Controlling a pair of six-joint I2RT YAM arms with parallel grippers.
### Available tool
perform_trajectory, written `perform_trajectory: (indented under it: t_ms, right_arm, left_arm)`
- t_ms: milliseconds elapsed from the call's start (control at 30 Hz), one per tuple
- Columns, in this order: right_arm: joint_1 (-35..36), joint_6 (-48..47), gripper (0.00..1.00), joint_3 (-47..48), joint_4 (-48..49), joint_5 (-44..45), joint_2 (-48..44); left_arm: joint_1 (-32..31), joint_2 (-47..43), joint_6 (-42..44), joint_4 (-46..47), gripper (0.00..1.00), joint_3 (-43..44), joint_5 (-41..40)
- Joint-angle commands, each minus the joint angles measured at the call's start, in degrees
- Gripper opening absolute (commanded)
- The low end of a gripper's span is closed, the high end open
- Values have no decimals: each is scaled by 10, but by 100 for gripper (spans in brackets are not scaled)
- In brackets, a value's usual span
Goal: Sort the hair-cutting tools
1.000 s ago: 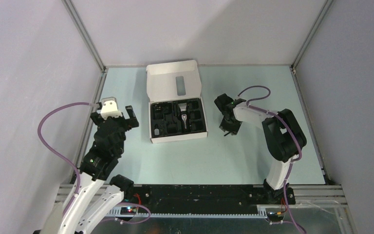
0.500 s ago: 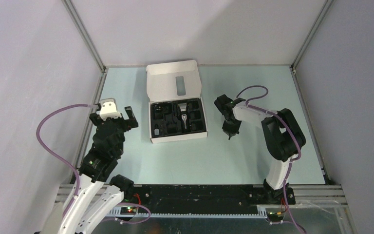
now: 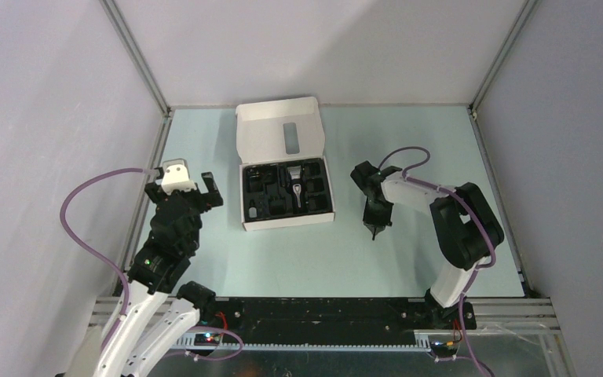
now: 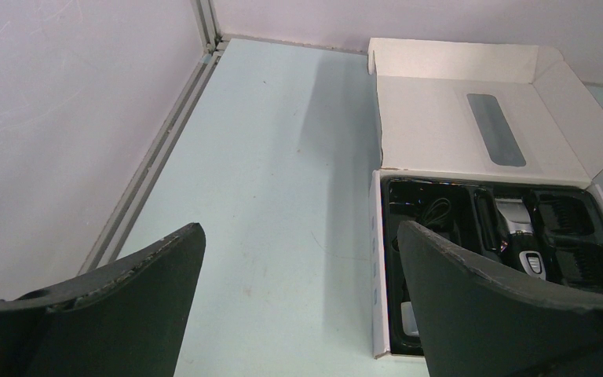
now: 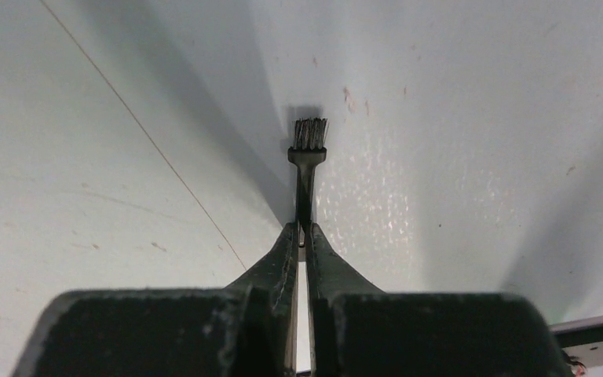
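- Right arm has swung down the frame since a second ago, and its right hand (image 3: 375, 229) now sits right of centre in the top view, beside the white box (image 3: 279, 140) but clear of it; its jaws have gone from partly apart to pressed together.
- Left arm hasn't budged at the left of the frame: the left hand (image 4: 298, 236) hangs spread wide over bare counter (image 3: 408, 133), holding nothing.
- That box lies open at upper centre, lid folded back, and its black tray looks well stocked.
- Silver-and-black clipper (image 4: 518, 232) lies in the middle slot of the tray, untouched.
- Coiled cord (image 4: 433, 212) is tucked into the tray's left compartment.
- Comb attachment (image 4: 564, 214) sits in the right-hand compartment, with at least one more dark piece below it.
- And the thin black brush (image 5: 306, 169): the right hand is pinching its handle, bristles pointing away from the hand. Whether the tip touches the counter or hangs just above it, I can't tell.
- My read: early days. One small tool in the hand and outside the box, three kinds waiting in the tray, and no sorted group yet laid out on the counter.
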Motion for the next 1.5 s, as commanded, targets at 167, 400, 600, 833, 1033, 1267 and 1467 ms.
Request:
perform_trajectory:
  t_ms: [167, 400, 600, 833, 1033, 1267, 1467]
  right_arm:
    - [-4, -35, 14, -9, -38, -41, -38]
    - [-11, -40, 26, 21, -42, -30, -37]
    - [-11, -51, 28, 37, -33, -31, -19]
    - [-11, -57, 27, 44, -22, -23, 12]
    - [-12, -63, 26, 44, -13, -15, 35]
    - [-14, -85, 25, 44, -9, -10, 64]
    - [-17, -100, 22, 42, -3, -17, 82]
  left_arm:
    - [-2, -3, 11, 21, 100, -5, -15]
    - [-2, -4, 11, 21, 100, -5, -14]
    - [-2, -5, 11, 22, 100, -7, -13]
    - [-2, -6, 11, 22, 100, -6, -9]
    - [-3, -5, 12, 24, 100, -6, -3]
    - [-2, -6, 13, 25, 100, -7, 1]
    - [-2, -8, 14, 26, 100, -8, 5]
